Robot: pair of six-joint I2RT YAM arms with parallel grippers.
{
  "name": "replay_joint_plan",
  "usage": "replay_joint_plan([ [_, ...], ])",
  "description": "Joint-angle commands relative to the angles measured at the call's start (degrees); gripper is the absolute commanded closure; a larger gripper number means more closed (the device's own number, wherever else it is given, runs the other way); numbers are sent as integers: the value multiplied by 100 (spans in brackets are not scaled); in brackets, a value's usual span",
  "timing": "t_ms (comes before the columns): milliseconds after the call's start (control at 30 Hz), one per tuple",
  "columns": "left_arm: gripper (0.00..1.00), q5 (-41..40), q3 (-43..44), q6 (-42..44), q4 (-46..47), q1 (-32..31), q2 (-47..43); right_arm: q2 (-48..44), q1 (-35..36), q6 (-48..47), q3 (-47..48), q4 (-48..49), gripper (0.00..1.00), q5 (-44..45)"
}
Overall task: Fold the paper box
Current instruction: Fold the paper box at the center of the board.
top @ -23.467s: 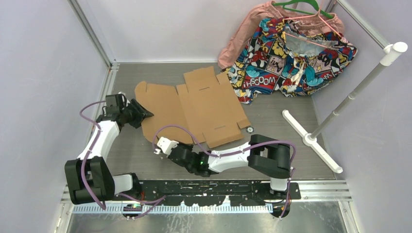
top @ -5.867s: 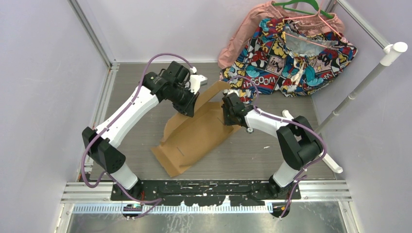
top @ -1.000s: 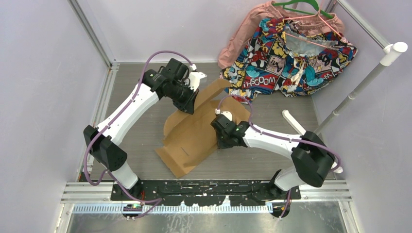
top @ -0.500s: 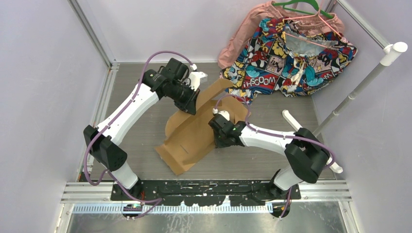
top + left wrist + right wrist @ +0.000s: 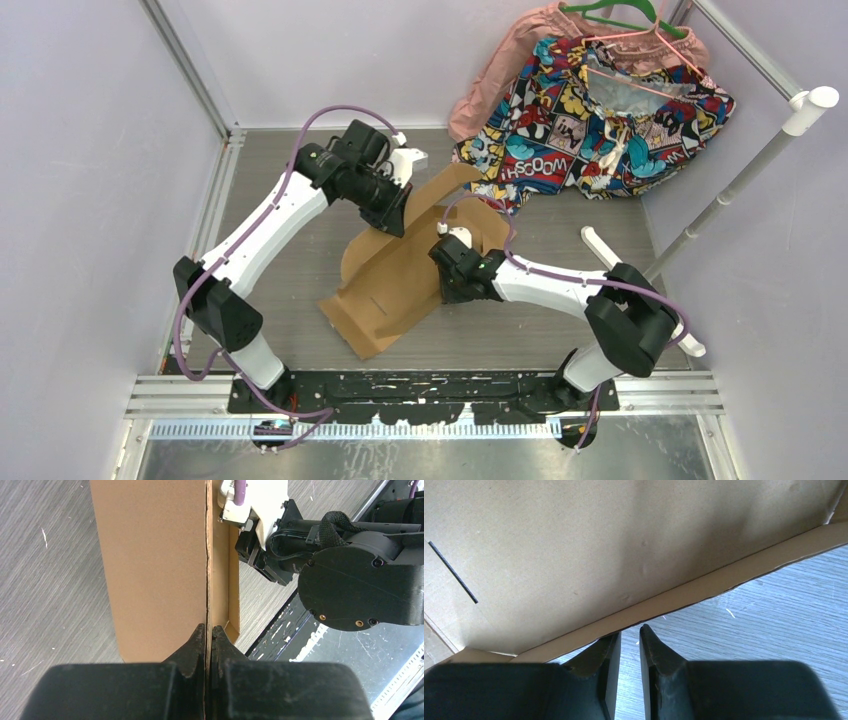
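The paper box [image 5: 385, 290] is a brown cardboard sheet, partly folded, lying slantwise on the table with one long panel raised. My left gripper [image 5: 399, 216] is at its far end, shut on the top edge of the raised panel [image 5: 155, 565]; the left wrist view shows the cardboard edge pinched between the jaws of the left gripper [image 5: 209, 629]. My right gripper [image 5: 447, 283] is low at the box's right side. In the right wrist view the right gripper [image 5: 630, 630] stands slightly open with only table between its fingers, its tips at the folded side wall of the box [image 5: 599, 555].
A comic-print cloth [image 5: 600, 110] and a pink garment [image 5: 490, 75] on a hanger lie at the back right. A white pole on a flat foot [image 5: 640, 285] stands at the right. The right arm's wrist [image 5: 350, 575] is close beside the raised panel.
The right gripper has moved to the right, to the box's side. The left gripper has closed on the box and raised one panel of it.
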Motion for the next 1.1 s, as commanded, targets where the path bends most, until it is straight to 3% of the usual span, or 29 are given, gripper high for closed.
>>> replay_joint_plan([
  [0,98,473,149,-96,165,-7,25,-8,23,-83,221,389,74,143],
  [1067,98,442,30,-108,244,-29,95,-683,28,-166,-204,866,71,231],
])
